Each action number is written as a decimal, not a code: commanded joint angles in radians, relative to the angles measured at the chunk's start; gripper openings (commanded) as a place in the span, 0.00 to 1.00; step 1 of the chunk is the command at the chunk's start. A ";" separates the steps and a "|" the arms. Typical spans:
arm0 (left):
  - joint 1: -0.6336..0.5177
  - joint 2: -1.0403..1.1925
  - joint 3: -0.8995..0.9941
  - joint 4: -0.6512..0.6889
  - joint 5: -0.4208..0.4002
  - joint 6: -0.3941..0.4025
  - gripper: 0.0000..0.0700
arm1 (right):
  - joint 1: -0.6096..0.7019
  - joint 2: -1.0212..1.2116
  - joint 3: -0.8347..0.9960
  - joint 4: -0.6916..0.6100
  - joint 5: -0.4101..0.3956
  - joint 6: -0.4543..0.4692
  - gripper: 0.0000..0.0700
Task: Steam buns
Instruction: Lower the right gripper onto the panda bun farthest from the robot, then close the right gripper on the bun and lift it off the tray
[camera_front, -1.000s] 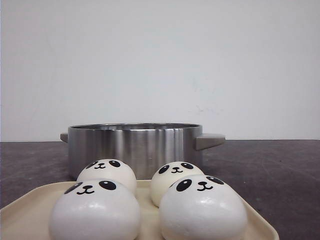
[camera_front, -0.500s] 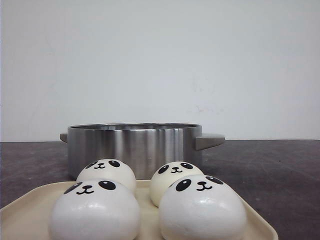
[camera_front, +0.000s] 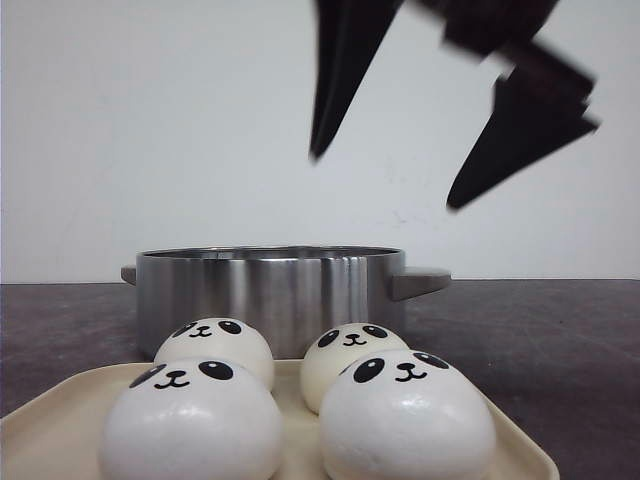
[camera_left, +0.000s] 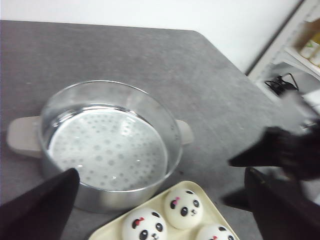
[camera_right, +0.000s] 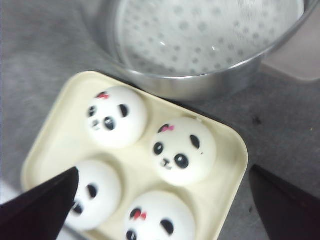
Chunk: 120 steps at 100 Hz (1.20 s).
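Four white panda-face buns sit on a cream tray (camera_front: 60, 420) at the front: two behind (camera_front: 215, 345) (camera_front: 350, 355) and two in front (camera_front: 190, 420) (camera_front: 405, 415). The steel pot (camera_front: 270, 290) stands just behind the tray, with a perforated steamer plate (camera_left: 107, 147) inside and no buns in it. My right gripper (camera_front: 388, 178) hangs open and empty high above the pot and tray. In the right wrist view it (camera_right: 164, 170) is over the four buns (camera_right: 182, 150). My left gripper (camera_left: 161, 172) is open and empty, above the pot's near side, out of the front view.
The pot has grey side handles (camera_front: 420, 280). The dark grey table (camera_front: 560, 350) runs to a white wall. A shelf (camera_left: 305, 45) and black cables (camera_left: 280, 82) lie beyond the table's corner. The other arm shows blurred in the left wrist view (camera_left: 282, 150).
The right gripper has come into the front view from above, open. Buns, tray and pot have not moved.
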 joint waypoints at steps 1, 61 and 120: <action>-0.017 0.005 0.016 0.002 0.000 0.014 0.92 | 0.007 0.080 0.055 -0.021 0.004 0.041 0.97; -0.050 0.005 0.016 -0.051 -0.049 0.038 0.92 | -0.064 0.426 0.185 -0.117 -0.100 0.006 0.84; -0.068 0.006 0.016 -0.050 -0.104 0.059 0.91 | -0.066 0.520 0.185 -0.105 -0.149 0.004 0.62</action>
